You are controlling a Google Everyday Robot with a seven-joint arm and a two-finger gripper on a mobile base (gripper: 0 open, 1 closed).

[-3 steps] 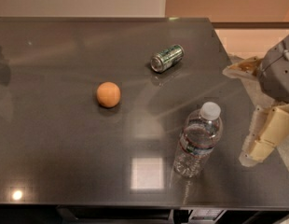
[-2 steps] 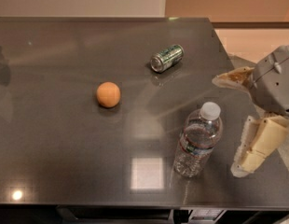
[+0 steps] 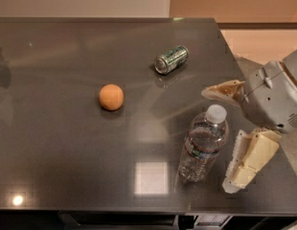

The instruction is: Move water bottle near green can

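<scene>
Your pincer (image 3: 219, 139) sits at the right-hand edge of the dark grey glossy surface (image 3: 67, 152). Its two cream-coloured fingers (image 3: 249, 159) are spread wide, pinching nothing. One finger reaches out from the grey rounded wrist housing (image 3: 273, 99) on the far side. The other, blockier one lies nearer the front edge of the surface.

The clear ribbed plastic water bottle (image 3: 203, 145) with the white screw cap (image 3: 216, 113) stands upright right at the mouth of the pincer, in the gap between the two fingertips. The tip of the farther finger shows just above the cap. The nearer finger runs alongside the lower half of the bottle, with a narrow strip of surface visible between them. Whether the farther fingertip touches the bottle you cannot tell from this angle.

The small green-and-white metal can (image 3: 171, 59) lies on its side well away from the pincer, beyond the farther finger and a little left of it, its silver end turned toward the front left. Bottle and can are well apart.

Farther left from the pincer, past the bottle, the round orange fruit (image 3: 111, 97) rests roughly level with the farther fingertip. A bright square reflection (image 3: 151, 178) shines on the surface just left of the bottle's base.
</scene>
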